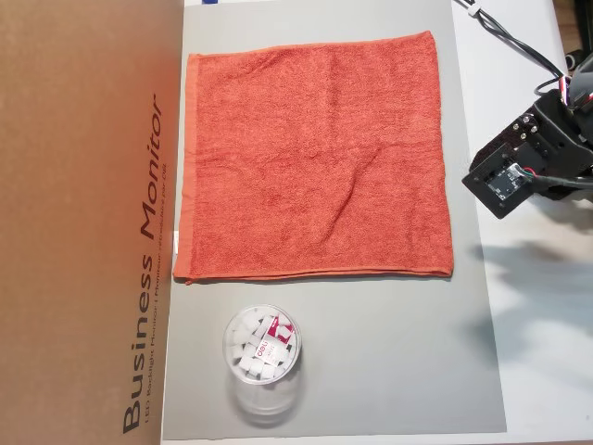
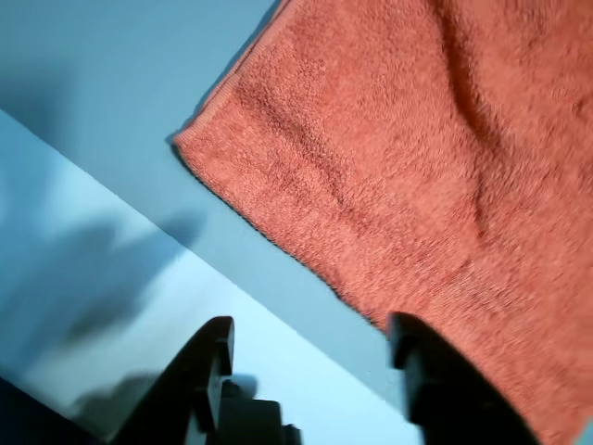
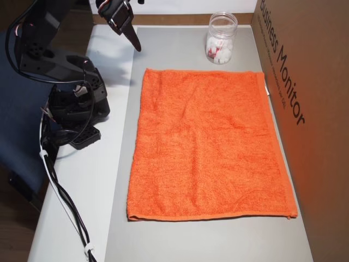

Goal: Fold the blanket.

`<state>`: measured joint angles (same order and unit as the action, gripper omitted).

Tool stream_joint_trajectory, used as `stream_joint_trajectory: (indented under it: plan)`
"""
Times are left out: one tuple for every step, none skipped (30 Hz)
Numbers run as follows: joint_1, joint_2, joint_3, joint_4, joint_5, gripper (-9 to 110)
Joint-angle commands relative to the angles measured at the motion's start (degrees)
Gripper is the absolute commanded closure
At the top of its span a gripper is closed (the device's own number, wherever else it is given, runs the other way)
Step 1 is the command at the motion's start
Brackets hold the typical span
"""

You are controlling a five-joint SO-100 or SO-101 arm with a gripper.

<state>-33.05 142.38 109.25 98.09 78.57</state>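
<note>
The blanket (image 1: 320,158) lies flat and folded in half on the grey mat (image 1: 371,371). 1 half of it is folded over already, so I think the folding has started. It is laid flat like this so the arm can lift 1 edge and lay it over the other side. There is a soft wrinkle near the middle of the blanket, but the edges look straight.

The hand (image 2: 310,338) is up in the air, just past the middle of 1 side of the blanket (image 2: 389,167). In the wrist view its 2 dark fingers (image 2: 208,357) are apart, and there is nothing between them. 1 finger is over the white tabletop (image 2: 111,287), off the mat, and the other is over the blanket's edge. The hand is not touching the blanket.

In an overhead view, the arm (image 3: 117,16) stands beside the blanket (image 3: 207,142), off the mat, with its black base (image 3: 76,103) on the tabletop.

A clear jar (image 1: 262,357) with small white things inside stands on the mat, near 1 side of the blanket but not touching it. A big brown cardboard box (image 1: 83,222) stands along another side of the blanket, right next to its flat hem band. I think a fold should go away from the jar so nothing gets knocked over.
</note>
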Motion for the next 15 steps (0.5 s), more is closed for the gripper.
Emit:
stream_joint_trajectory:
  plan:
    - [0.35,-0.09,-2.29,0.09,-6.42,77]
    - [0.44,-0.09,-2.29,0.09,-8.79,76]
    - [0.44,-0.09,-1.93,0.09,-10.81,75]
    - [0.18,-0.09,-1.76,0.09,-12.48,75]
    - [-0.18,-0.09,-1.58,0.09,-13.62,74]
    - [-0.26,-0.35,-1.32,0.09,-14.77,74]
    - [-0.35,-0.88,-0.44,-0.09,-15.64,74]
    - [-0.88,-1.67,0.44,-0.18,-16.44,74]
    - [-1.67,-2.46,0.97,-0.18,-16.35,74]
    - [-2.29,-3.16,1.23,-0.09,-16.26,74]
    - [-2.72,-3.96,1.23,-0.18,-16.17,74]
    - [-2.9,-4.66,0.97,-0.26,-16.17,74]
    - [-3.34,-5.45,0.79,-0.26,-16.17,74]
    - [-3.87,-6.33,0.7,-0.26,-16.17,75]
    - [-4.39,-6.77,0.62,-0.26,-16.17,75]
